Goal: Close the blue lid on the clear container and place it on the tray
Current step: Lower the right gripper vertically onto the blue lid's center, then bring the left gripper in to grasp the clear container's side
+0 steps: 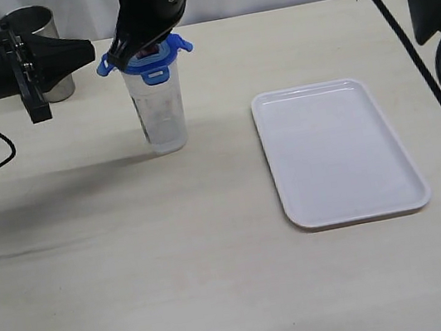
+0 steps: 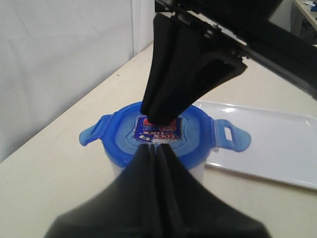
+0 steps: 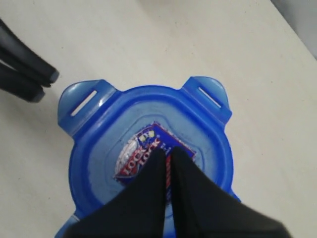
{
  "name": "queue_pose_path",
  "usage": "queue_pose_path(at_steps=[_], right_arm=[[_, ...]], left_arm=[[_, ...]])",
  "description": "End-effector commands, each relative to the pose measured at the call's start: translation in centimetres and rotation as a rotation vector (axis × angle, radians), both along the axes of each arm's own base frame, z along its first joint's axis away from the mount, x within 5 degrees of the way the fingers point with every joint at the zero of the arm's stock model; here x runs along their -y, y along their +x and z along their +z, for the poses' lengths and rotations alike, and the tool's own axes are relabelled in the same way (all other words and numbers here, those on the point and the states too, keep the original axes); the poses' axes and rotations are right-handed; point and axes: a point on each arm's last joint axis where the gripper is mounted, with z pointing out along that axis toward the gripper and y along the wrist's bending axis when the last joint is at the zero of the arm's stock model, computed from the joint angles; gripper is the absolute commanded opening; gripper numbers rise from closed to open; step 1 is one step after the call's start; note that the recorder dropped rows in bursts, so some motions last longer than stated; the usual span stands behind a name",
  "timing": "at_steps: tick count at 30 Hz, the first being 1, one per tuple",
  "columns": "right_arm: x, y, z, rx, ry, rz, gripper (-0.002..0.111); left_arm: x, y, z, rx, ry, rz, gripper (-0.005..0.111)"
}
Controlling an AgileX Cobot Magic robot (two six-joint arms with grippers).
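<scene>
The clear container (image 1: pixel 160 112) stands upright on the table, left of the white tray (image 1: pixel 335 147). The blue lid (image 1: pixel 157 61) sits on its mouth, with flaps sticking out at the sides. My right gripper (image 1: pixel 137 54) reaches down from above. It is shut, and its tips (image 3: pixel 168 150) rest on the sticker at the centre of the lid (image 3: pixel 99 144). My left gripper (image 1: pixel 90 50) is also shut and lies level, pointing at the lid's left flap from a short way off. In the left wrist view its tip (image 2: pixel 157 147) is near the lid's (image 2: pixel 195 136) rim.
A grey steel cup (image 1: pixel 44 30) stands at the back left, behind the left arm. The tray (image 2: pixel 277 144) has nothing on it. Black cables hang at the left and right edges of the exterior view.
</scene>
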Motion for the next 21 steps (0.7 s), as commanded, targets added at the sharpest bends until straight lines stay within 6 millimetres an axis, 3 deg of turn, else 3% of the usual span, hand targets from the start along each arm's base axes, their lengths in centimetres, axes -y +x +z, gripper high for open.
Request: queue_pose_path(at_steps=[1, 8, 11, 21], right_arm=[[0.0, 0.3, -1.9, -0.045, -0.043, 0.002, 0.004], [0.1, 0.0, -2.7, -0.103, -0.086, 0.012, 0.004], [-0.1, 0.3, -4.4, -0.13, -0.108, 0.015, 0.004], [-0.1, -0.2, -4.1, -0.175, -0.105, 0.045, 0.004]], left_arm=[[0.1, 0.0, 0.3, 0.008, -0.001, -0.006, 0.0], [0.1, 0.0, 0.3, 0.008, -0.001, -0.006, 0.0], [0.1, 0.0, 0.3, 0.008, 0.0, -0.007, 0.0], [-0.1, 0.4, 0.0, -0.002, 0.032, 0.046, 0.0]])
